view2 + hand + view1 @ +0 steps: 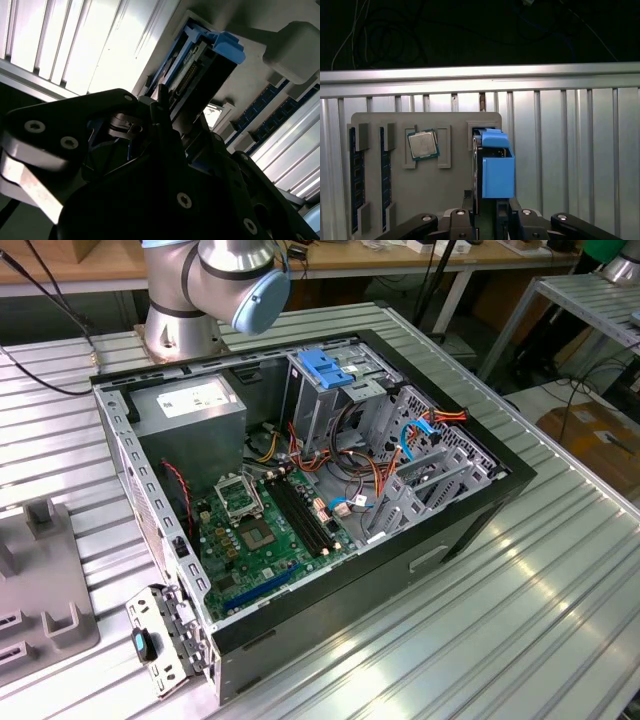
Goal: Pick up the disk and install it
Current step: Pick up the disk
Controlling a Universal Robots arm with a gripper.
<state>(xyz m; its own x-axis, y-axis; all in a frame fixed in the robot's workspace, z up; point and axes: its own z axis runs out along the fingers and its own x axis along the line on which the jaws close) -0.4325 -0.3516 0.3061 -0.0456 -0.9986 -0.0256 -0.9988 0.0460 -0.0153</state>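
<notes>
The disk (490,165) stands on edge with its blue plastic rail (498,170) facing the first wrist view. Its far end is at a slot in a grey parts holder (425,195). My gripper (487,207) closes on its near end, one black finger on each flat side. In the second wrist view the disk (200,70) runs out from between the fingers (161,102), its connector edge and blue rail end (227,46) showing. Whether the disk still rests in the slot I cannot tell.
The holder also carries a processor chip (423,144) and two memory sticks (353,180). In the exterior view an open computer case (470,530) lies on the slatted metal table, with a blue-topped drive cage (330,370), power supply (190,405) and motherboard (260,530). The arm's base (220,280) stands behind.
</notes>
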